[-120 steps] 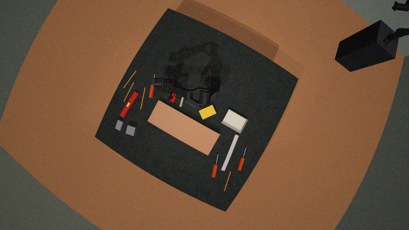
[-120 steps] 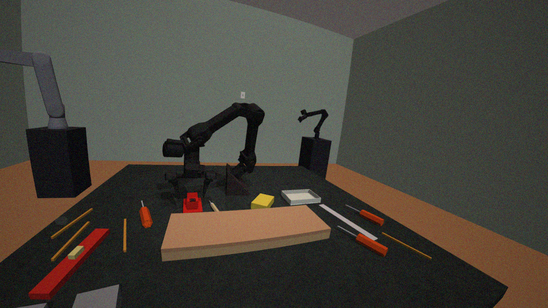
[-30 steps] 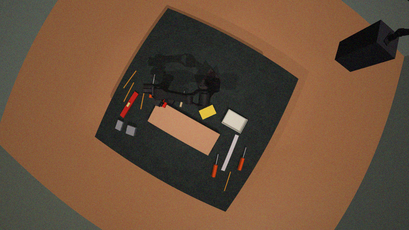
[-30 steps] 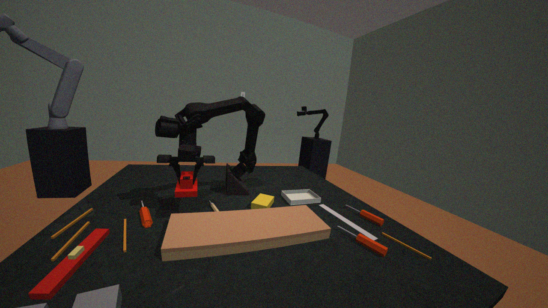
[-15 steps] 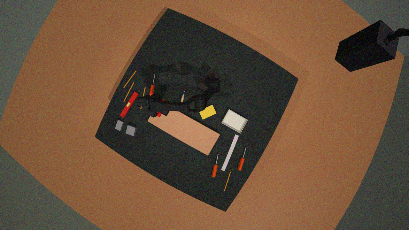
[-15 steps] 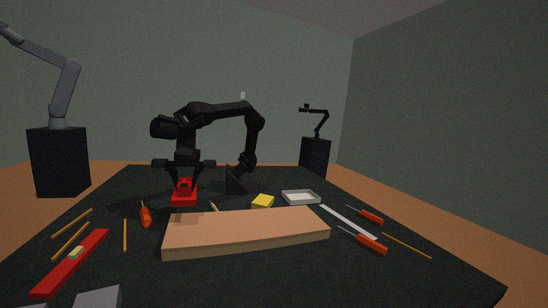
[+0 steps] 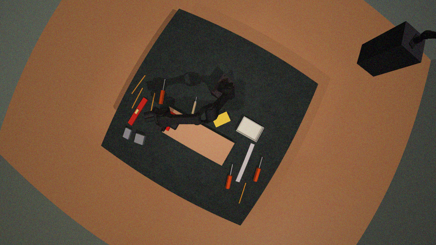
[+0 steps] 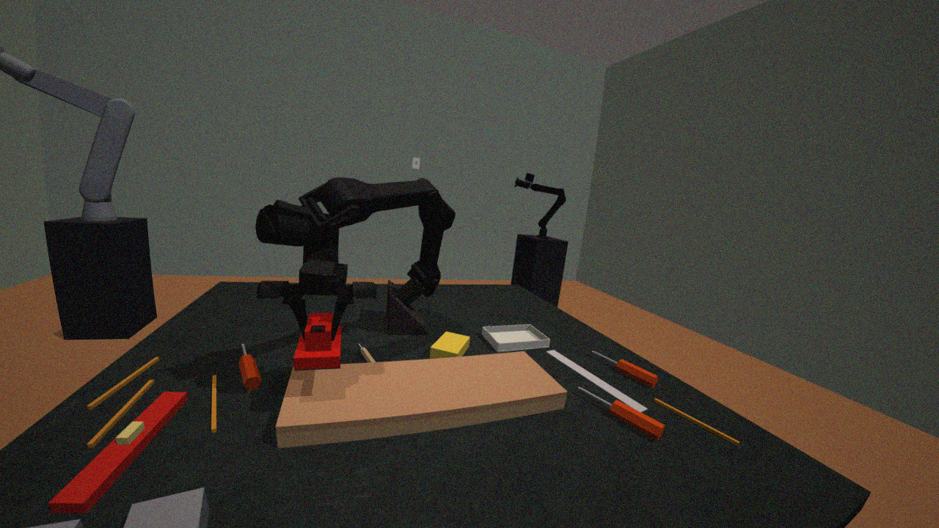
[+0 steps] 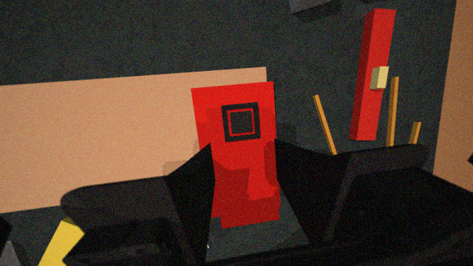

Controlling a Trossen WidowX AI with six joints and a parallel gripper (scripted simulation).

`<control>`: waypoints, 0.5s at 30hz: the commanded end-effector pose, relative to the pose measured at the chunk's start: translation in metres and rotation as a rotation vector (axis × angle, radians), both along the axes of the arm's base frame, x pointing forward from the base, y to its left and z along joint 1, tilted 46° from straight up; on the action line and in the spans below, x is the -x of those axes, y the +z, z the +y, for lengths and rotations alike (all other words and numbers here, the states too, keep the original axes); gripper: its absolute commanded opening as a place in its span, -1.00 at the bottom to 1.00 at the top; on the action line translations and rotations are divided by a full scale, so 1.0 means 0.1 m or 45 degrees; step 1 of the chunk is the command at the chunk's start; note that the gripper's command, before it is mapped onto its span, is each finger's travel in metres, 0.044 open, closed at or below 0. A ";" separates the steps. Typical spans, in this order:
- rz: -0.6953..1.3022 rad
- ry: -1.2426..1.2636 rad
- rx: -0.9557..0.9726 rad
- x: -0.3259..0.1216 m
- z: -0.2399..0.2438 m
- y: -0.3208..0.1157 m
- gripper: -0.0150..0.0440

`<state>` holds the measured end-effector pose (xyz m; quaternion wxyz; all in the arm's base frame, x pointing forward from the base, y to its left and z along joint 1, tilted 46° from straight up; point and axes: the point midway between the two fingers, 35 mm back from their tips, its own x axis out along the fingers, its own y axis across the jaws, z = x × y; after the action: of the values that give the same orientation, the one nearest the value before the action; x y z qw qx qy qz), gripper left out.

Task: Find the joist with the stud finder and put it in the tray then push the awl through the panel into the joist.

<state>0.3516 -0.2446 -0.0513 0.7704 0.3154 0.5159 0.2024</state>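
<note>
The red stud finder [image 7: 167,128] [image 8: 317,359] [image 9: 236,96] is clasped upright between the fingers of my gripper [image 8: 319,329] [image 9: 239,143], which is shut on it. It hangs a little above the left end of the tan floor panel [image 7: 204,140] [image 8: 419,394] [image 9: 92,140], near its end edge, with a shadow on the panel. Its square display [image 9: 241,122] is dark with a red outline. The awl [image 7: 194,107] [image 8: 367,354], with a pale handle, lies behind the panel, partly hidden. The white tray [image 7: 249,128] [image 8: 519,344] is empty, to the right behind the panel.
A yellow block [image 7: 221,119] [image 8: 450,345] lies between awl and tray. A red level [image 7: 141,103] [image 8: 98,476] [image 9: 380,44], grey blocks [image 7: 139,139], thin orange sticks and an orange screwdriver [image 7: 161,96] [image 8: 249,372] lie left. A white strip [image 7: 245,163] [image 8: 597,380] and two screwdrivers lie right.
</note>
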 end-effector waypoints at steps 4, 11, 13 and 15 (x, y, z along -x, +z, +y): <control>-0.006 -0.011 -0.002 -0.03 0.04 -0.05 -0.49; -0.006 -0.011 -0.002 -0.04 0.10 -0.12 -0.49; -0.006 -0.011 -0.002 -0.05 0.12 -0.14 -0.49; -0.006 -0.011 -0.003 -0.05 0.14 -0.16 -0.49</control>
<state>0.3571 -0.2324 -0.0658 0.7721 0.3137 0.5145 0.2019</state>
